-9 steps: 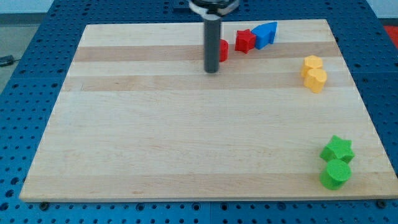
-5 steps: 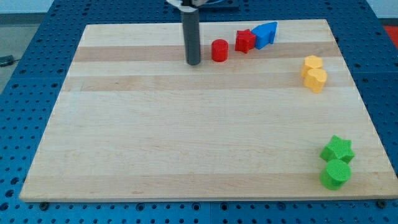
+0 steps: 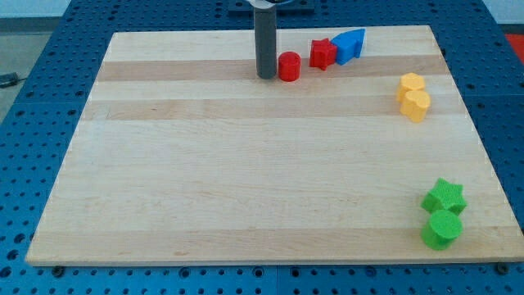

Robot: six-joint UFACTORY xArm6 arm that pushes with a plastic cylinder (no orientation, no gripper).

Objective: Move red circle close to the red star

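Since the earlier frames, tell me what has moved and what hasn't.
My tip swung out to the view's left, then came back right and now sits just left of the red circle. The circle, red star and the other blocks have not visibly moved.

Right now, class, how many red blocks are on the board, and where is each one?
2. The red circle sits near the view's top, just right of my tip. The red star lies further right, against the blue block. None seem hidden.
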